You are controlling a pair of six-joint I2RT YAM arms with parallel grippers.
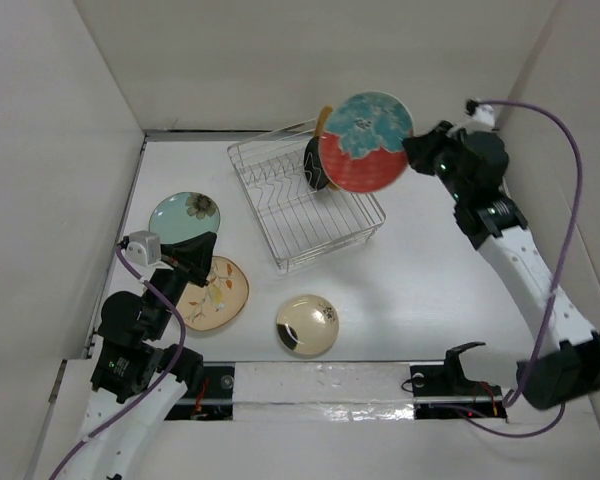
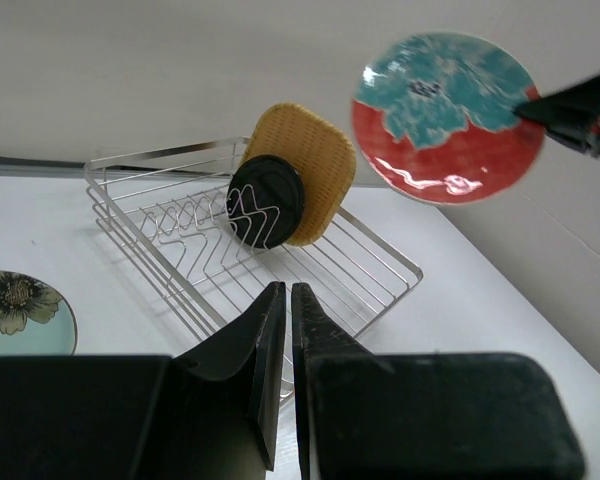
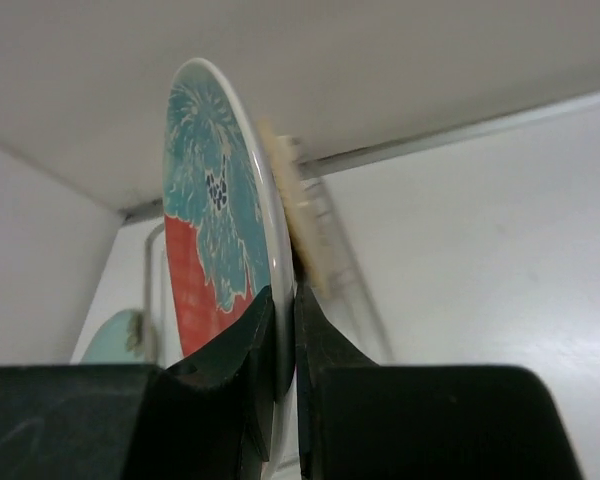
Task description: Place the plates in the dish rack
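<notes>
The silver wire dish rack (image 1: 350,235) stands at the back middle, also in the left wrist view (image 2: 380,265). An orange rounded-square plate (image 2: 315,165) and a small black round plate (image 2: 265,200) stand upright in it. My right gripper (image 1: 412,150) is shut on the rim of the red plate with teal-white pattern (image 1: 365,142), holding it upright in the air above the rack; it also shows in the right wrist view (image 3: 215,240). My left gripper (image 1: 195,255) is shut and empty, over the pale teal flowered plate (image 1: 180,218) and the beige floral plate (image 1: 218,292). A cream plate with a dark mark (image 1: 307,325) lies near the front.
White walls enclose the table on the left, back and right. A metal strip (image 1: 320,385) runs along the near edge between the arm bases. The right arm's purple cable (image 1: 570,180) loops along the right wall.
</notes>
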